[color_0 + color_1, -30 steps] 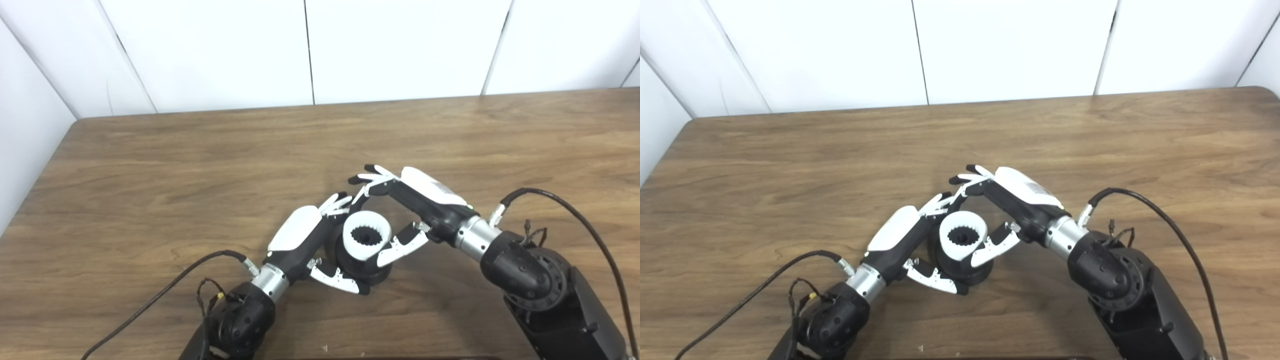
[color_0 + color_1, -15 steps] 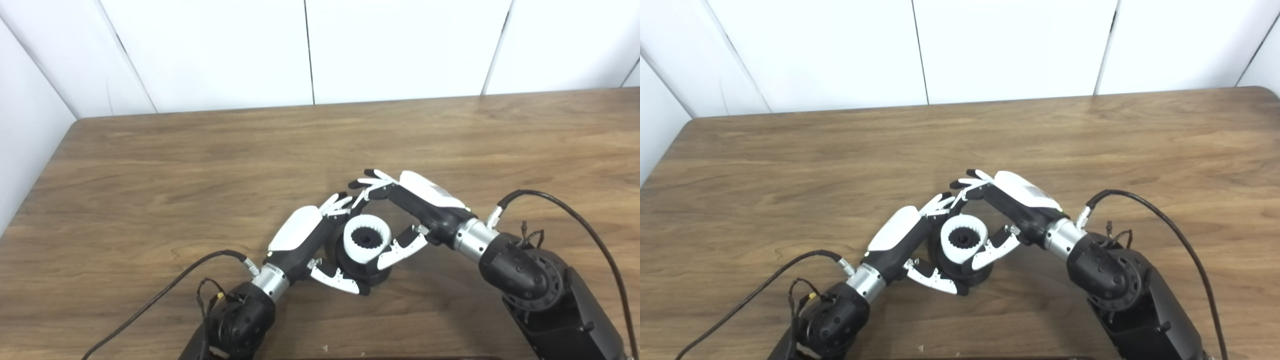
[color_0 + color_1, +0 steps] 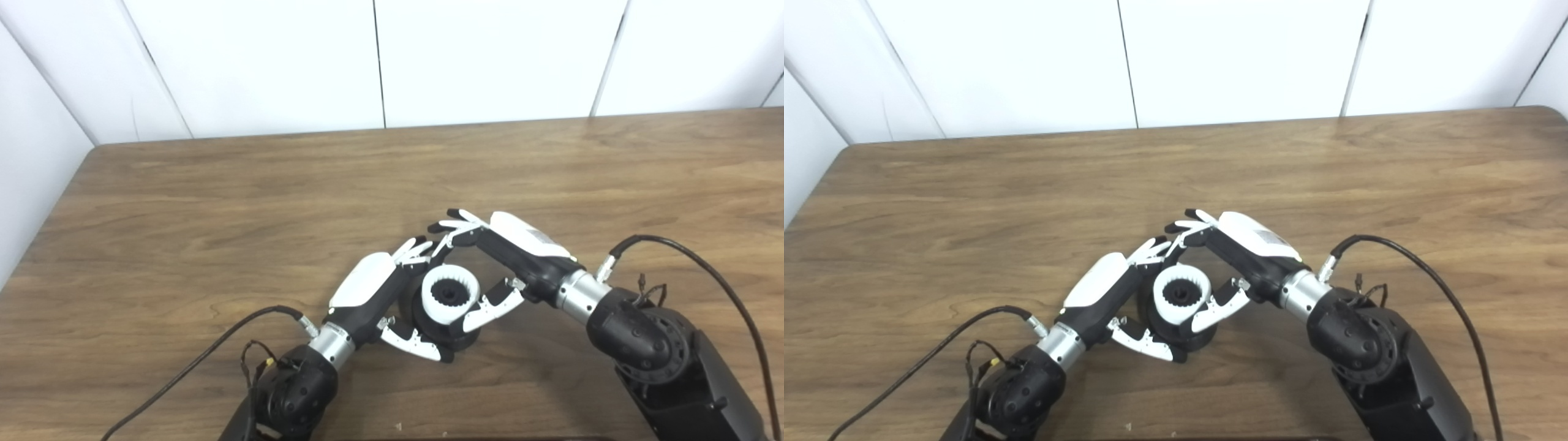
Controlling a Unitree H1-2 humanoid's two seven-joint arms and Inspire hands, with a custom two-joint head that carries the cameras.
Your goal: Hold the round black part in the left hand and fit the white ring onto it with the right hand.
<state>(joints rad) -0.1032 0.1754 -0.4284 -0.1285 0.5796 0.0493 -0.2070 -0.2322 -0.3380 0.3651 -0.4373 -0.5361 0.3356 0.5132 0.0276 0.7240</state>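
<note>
Table (image 3: 245, 196) lay bare on all sides of the hands; left hand (image 3: 373, 294) and right hand (image 3: 508, 257) boxed in the black part (image 3: 450, 334); approach from above stood open.

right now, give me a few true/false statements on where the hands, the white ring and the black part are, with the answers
1. The left hand is wrapped around the round black part. True.
2. The white ring lies flat on the table, apart from the black part. False: it sits on top of the black part, between the two hands.
3. The right hand has its fingers and thumb around the white ring. True.
4. The white ring is smooth inside. False: its inner wall shows ribs or teeth around a dark centre.
5. The left hand waits open, far from the parts. False: it is around the black part, close beside the right hand.
</note>
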